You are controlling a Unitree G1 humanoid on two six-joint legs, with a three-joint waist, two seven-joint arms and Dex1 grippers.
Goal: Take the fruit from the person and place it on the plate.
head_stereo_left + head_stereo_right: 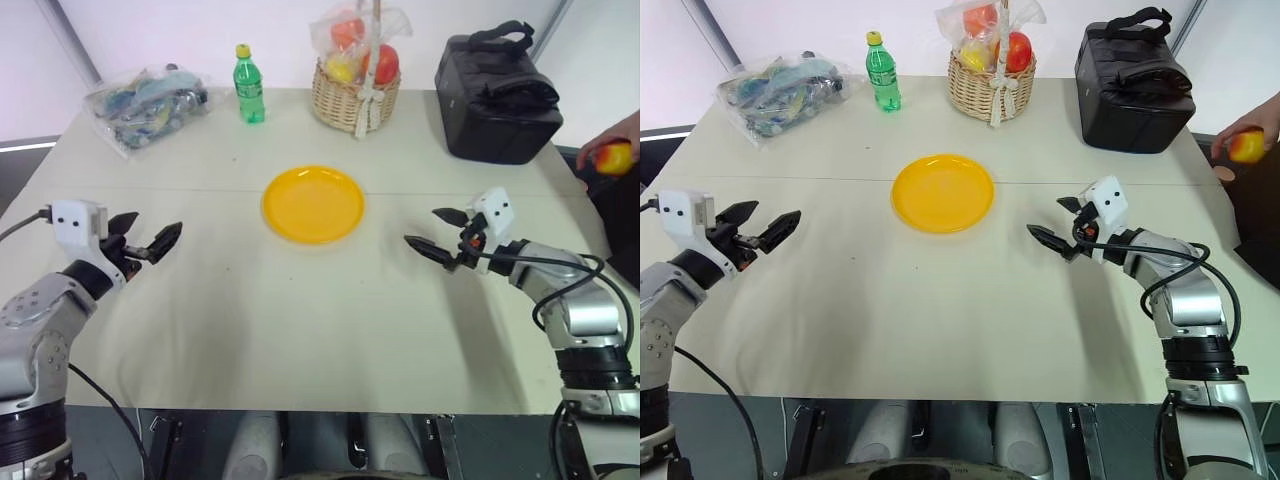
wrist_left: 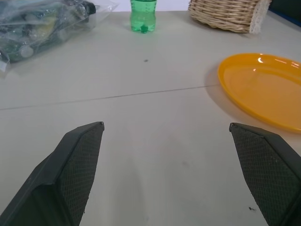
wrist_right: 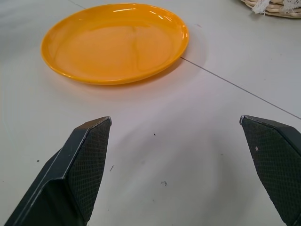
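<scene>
At the worktop's far right edge, the fruit [image 1: 614, 157] sits in the person's hand [image 1: 606, 140], well apart from the yellow plate [image 1: 313, 203] at the middle of the worktop [image 1: 300, 330]. Nearest it, the right pincer [image 1: 437, 231] hangs wide open and empty, aimed toward the plate rather than the hand. The left pincer [image 1: 148, 243] is likewise spread and empty. A reach from this heading could miss the fruit, or close on fingers; the black bag [image 1: 497, 95] beside the hand narrows the approach.

my fingers [image 2: 80, 165]: spread wide, nothing between
plate [image 2: 263, 89]: empty, near one fingertip
green bottle [image 2: 143, 14]: way back
</scene>
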